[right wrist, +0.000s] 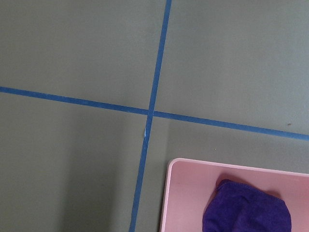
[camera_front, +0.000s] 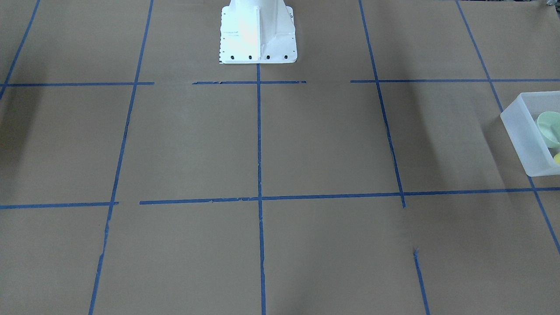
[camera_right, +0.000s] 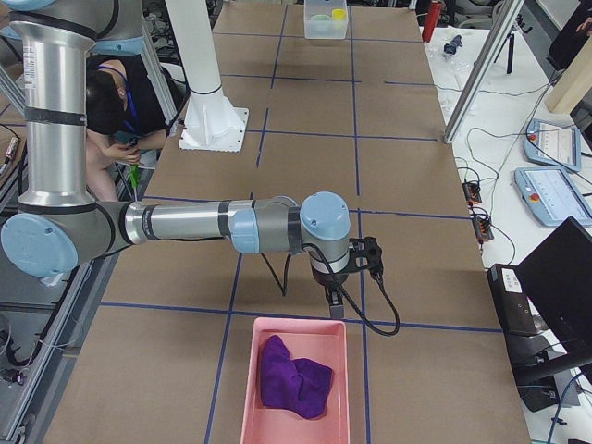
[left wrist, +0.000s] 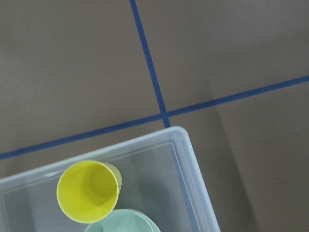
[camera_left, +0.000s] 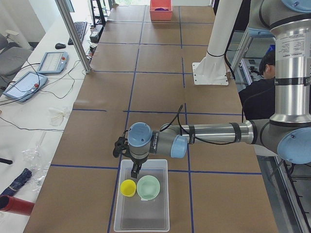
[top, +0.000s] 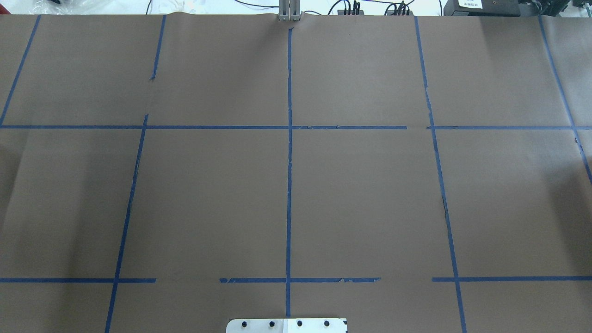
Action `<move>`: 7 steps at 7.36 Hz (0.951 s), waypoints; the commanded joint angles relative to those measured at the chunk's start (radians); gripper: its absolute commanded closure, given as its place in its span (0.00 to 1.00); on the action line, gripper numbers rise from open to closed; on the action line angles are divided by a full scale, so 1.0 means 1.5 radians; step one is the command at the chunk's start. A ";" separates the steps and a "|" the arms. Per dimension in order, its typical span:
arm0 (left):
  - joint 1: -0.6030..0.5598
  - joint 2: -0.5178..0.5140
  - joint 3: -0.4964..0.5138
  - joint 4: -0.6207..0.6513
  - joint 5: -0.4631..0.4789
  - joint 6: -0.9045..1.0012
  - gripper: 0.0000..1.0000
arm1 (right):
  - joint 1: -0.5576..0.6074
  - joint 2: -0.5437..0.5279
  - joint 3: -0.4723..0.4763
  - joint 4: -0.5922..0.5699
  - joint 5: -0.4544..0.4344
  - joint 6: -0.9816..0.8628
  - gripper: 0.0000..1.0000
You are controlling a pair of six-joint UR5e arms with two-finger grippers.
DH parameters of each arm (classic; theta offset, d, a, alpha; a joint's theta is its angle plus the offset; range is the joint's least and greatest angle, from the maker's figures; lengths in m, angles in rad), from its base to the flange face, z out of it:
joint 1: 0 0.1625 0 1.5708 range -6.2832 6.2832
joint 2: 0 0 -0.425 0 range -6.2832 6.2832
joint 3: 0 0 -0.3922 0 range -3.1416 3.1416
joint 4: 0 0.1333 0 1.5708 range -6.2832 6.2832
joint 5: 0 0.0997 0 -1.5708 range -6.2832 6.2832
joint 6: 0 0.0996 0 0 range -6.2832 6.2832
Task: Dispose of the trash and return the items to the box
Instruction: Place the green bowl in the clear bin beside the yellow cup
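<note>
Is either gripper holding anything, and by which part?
No: the left gripper and right gripper are both empty; cannot tell if open or closed, as they show only in side views. Yellow cup and green bowl sit in the box, purple cloth in the pink tray.

Bright, even light; faint shadow on the counter [camera_right: 416, 250] just beside the right tool [camera_right: 333, 305]; white base [camera_front: 258, 30] glares; all views sharp
</note>
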 commanded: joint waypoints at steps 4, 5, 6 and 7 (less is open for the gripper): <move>-0.001 0.010 -0.018 0.050 0.020 0.000 0.00 | -0.047 -0.027 -0.015 0.030 0.008 0.056 0.00; -0.005 0.013 -0.029 0.049 0.021 0.000 0.00 | -0.050 -0.029 -0.035 0.027 0.010 0.056 0.00; -0.004 0.011 -0.033 0.049 0.021 0.000 0.00 | -0.054 -0.033 -0.053 0.032 0.012 0.055 0.00; -0.004 0.010 -0.033 0.048 0.020 0.000 0.00 | -0.055 -0.056 -0.059 0.045 0.021 0.049 0.00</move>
